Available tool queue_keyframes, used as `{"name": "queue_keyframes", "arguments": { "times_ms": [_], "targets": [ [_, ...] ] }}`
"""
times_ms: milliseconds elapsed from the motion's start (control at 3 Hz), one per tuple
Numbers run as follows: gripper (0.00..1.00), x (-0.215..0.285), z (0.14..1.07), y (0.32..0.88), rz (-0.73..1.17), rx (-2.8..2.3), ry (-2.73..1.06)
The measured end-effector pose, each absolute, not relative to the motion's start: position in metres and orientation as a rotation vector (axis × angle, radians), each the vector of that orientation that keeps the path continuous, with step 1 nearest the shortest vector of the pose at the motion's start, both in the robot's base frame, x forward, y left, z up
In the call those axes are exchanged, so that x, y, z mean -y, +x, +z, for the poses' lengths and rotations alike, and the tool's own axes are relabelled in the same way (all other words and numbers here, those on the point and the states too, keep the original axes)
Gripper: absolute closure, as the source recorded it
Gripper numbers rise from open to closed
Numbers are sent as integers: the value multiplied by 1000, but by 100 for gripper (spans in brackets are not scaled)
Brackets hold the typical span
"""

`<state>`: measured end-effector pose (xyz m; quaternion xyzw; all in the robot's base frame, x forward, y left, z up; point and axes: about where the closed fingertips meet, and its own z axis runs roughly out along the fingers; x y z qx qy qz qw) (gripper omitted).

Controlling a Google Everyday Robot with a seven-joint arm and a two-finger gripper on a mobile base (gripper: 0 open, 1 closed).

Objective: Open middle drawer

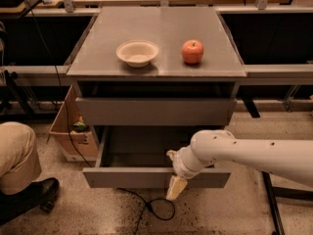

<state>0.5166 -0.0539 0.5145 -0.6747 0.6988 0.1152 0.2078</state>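
Observation:
The middle drawer is pulled well out of the grey cabinet, so its deep grey tray shows from above. My gripper hangs at the end of the white arm, which reaches in from the right. Its cream tip points down over the outside of the drawer's flat front, right of centre, close to or touching it. The tray's inside looks bare.
A closed grey drawer front sits above the open one. A white bowl and a red apple stand on the cabinet top. A cardboard box stands at the left. A person's leg and shoe are at the lower left. A black cable lies on the floor.

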Motion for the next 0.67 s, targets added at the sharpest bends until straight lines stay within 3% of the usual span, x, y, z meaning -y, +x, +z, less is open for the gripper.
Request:
{"name": "queue_keyframes", "arguments": {
  "times_ms": [667],
  "targets": [
    [61,58,513,565,277,-1922,-1820]
  ]
}}
